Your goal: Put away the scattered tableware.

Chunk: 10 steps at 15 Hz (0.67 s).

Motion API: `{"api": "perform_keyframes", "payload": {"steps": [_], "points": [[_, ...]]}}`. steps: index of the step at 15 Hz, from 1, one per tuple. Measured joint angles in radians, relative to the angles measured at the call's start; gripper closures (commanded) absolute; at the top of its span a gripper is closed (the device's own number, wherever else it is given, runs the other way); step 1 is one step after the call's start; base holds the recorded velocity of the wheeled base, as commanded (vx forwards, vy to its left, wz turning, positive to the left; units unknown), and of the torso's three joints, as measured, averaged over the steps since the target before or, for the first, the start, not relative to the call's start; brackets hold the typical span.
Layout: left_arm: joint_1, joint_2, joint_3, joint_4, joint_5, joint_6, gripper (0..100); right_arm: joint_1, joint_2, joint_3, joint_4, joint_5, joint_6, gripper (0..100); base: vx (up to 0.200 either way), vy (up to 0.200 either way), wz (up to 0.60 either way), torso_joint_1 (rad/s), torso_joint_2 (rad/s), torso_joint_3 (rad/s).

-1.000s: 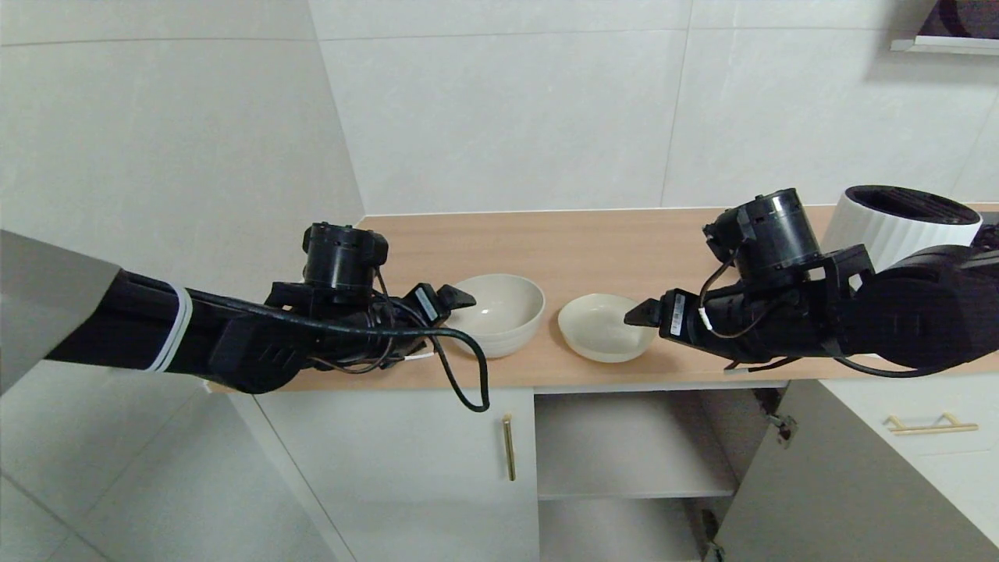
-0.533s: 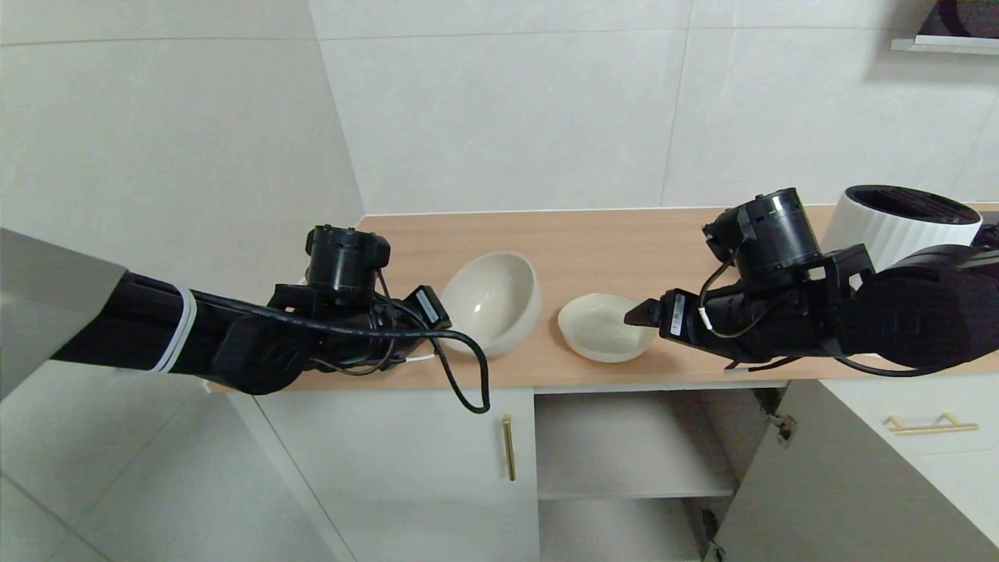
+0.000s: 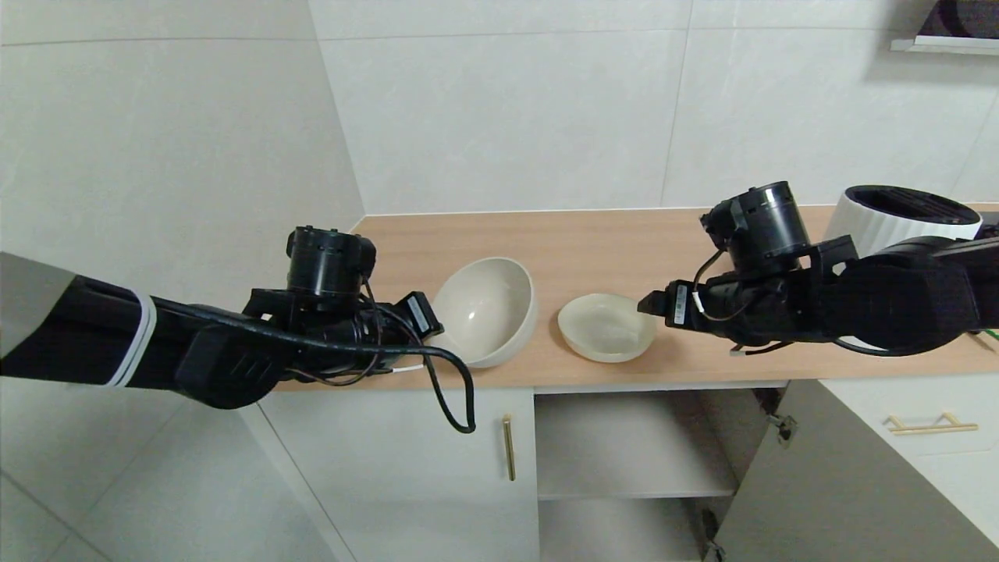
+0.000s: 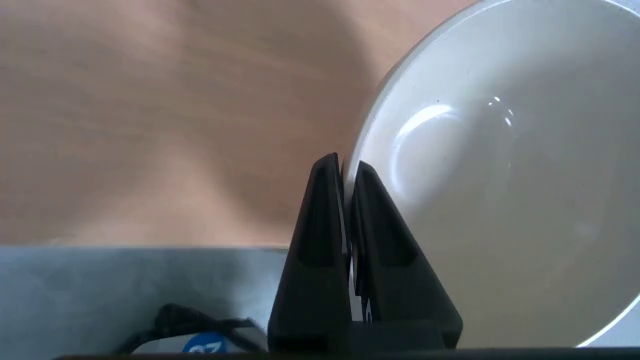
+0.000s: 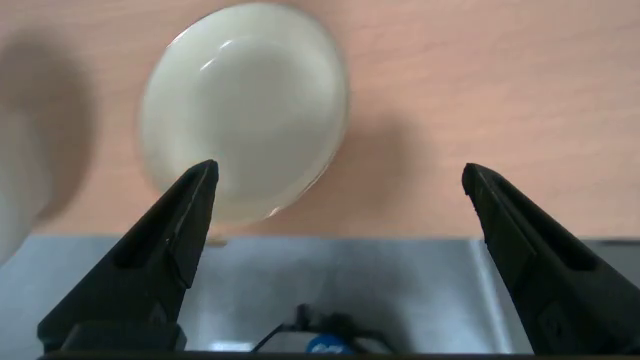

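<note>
the left gripper [image 3: 434,326] is pinching the near rim of the large cream bowl [image 3: 488,312], its two black fingers [image 4: 322,215] pressing together on either side of the thin wall, one inside and one outside. the bowl is tipping up from that grip, its hollow turning toward the left gripper and away from the right gripper [image 3: 648,303]; whether its underside is touching the wooden countertop [image 3: 593,242] is not clear. in the left wrist view the bowl [image 4: 500,150] is filling the space just beyond the fingertips of the left gripper [image 4: 346,168]. the right gripper [image 5: 338,178] is hanging with its fingers spread wide and holding nothing, just beside and slightly above the small pale bowl [image 3: 607,328], which is sitting upright on the countertop ahead of its fingertips. seen from the right wrist, the small bowl [image 5: 245,110] is lying nearer one spread finger than the other. the two bowls are resting between the grippers, near each other but apart. behind the right arm a white ribbed container [image 3: 897,222] is standing on the countertop. below the grippers, a cabinet door [image 3: 827,484] is standing open, showing a white shelf [image 3: 624,449].
</note>
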Motion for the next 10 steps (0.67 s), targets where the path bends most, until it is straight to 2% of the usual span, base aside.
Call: {"api": "perform_keyframes", "payload": {"steps": [3,10], "points": [[0.000,-0.016,0.007,-0.001,0.000,0.002,100,-0.001,0.066,-0.037,0.001,-0.041,-0.006,0,0.000,0.000,0.00,0.000,0.00,0.000],[-0.001,-0.022,0.009,-0.002,0.001,0.002,100,-0.011,0.164,-0.083,-0.001,-0.063,-0.006,0,0.000,0.000,0.00,0.000,0.00,0.000]]}}
